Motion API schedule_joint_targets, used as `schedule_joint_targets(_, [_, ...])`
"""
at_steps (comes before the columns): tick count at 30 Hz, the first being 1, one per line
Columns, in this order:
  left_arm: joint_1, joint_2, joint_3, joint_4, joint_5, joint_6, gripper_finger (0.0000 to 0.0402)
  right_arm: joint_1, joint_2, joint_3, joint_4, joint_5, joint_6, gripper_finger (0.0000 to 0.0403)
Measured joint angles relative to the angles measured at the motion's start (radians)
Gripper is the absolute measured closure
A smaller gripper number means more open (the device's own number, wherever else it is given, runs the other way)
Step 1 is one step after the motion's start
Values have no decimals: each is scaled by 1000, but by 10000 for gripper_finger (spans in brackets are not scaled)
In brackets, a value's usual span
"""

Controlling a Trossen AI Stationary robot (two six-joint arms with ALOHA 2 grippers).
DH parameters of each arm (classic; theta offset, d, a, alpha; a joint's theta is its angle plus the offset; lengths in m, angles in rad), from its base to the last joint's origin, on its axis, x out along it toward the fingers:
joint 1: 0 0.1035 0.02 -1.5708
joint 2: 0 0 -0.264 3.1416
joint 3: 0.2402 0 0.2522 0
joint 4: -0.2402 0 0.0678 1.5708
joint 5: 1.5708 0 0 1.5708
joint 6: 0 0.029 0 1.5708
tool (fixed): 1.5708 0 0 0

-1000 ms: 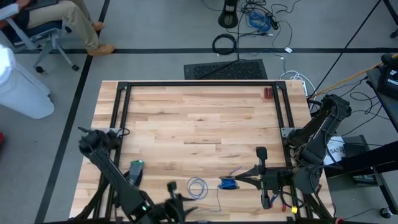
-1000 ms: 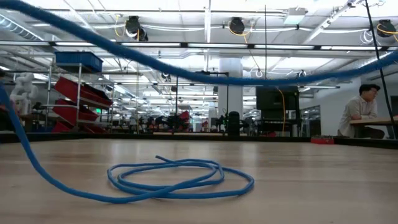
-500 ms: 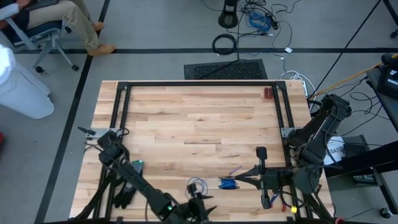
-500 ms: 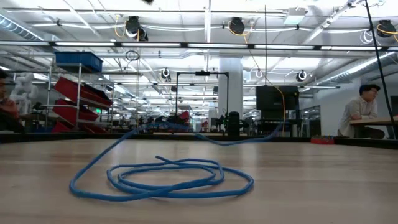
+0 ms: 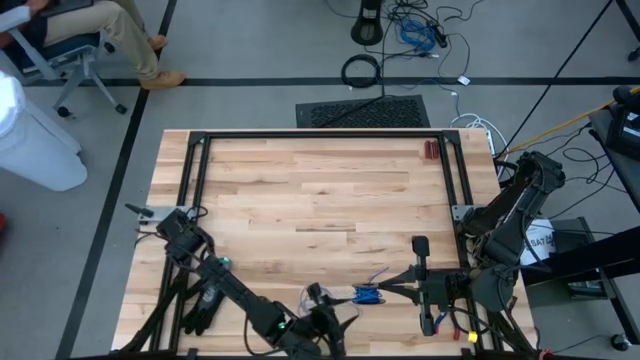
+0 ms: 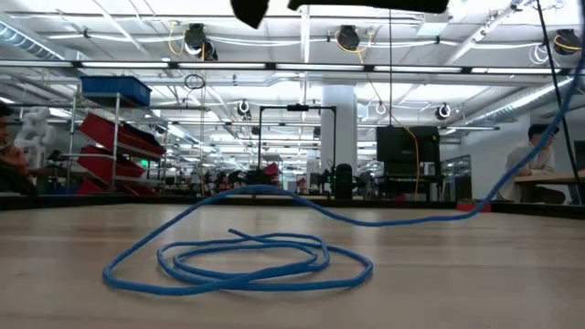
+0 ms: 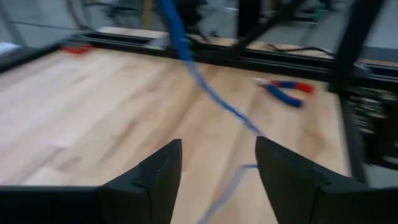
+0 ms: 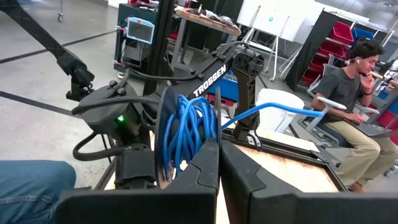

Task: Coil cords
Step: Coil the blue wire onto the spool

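Note:
The cord is a thin blue wire. One part is wound into a small bundle (image 5: 367, 294) (image 8: 186, 134), on which my right gripper (image 5: 383, 293) (image 8: 219, 140) is shut near the table's near right. The rest lies as loose loops (image 5: 318, 298) (image 6: 247, 260) flat on the wood, and a strand (image 6: 512, 174) climbs from them toward the bundle. My left gripper (image 5: 322, 305) (image 7: 217, 146) stands open low over the loops at the near edge. The strand (image 7: 211, 93) runs on the table between and ahead of its fingers, which do not plainly touch it. My right gripper pinches the bundle's lower part (image 8: 200, 148) between its two shut fingers, coming level from the table's right side. The bundle stands upright beyond the fingertips, clear of the wood. One strand (image 8: 273, 112) leads away from it.
Red-handled pliers (image 7: 286, 90) lie by the right frame rail. A black glove (image 5: 200, 305) lies near the left arm. A black frame (image 5: 320, 135) borders the wooden top, with a small red object (image 5: 431, 150) at its far right. A seated person (image 8: 348, 106) is beyond the table.
My left gripper has gone along the near edge toward the table's right and down, ending over the loose loops. The strand that hung high across the low view has sunk; part of it now lies on the wood as an outer loop, and the rest rises to the right.

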Motion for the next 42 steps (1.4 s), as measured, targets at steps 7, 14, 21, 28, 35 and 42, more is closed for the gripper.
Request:
schedule_joint_targets(7, [25, 0, 0, 27, 86, 17, 191, 0, 0, 0, 0, 0, 0, 403])
schedule_joint_targets(14, [27, 0, 0, 52, 69, 18, 191, 0, 0, 0, 0, 0, -12, 403])
schedule_joint_targets(21, [46, -1, 0, 61, 64, 15, 191, 0, 0, 0, 0, 0, -12, 403])
schedule_joint_targets(28, [56, -1, 0, 74, 97, 19, 206, 0, 0, 0, 0, 0, -12, 403])
schedule_joint_targets(35, [56, -1, 0, 71, 104, 50, 283, 0, 0, 0, 0, 0, -15, 403])
schedule_joint_targets(42, [56, -1, 0, 71, 104, 93, 384, 0, 0, 0, 1, 0, -15, 403])
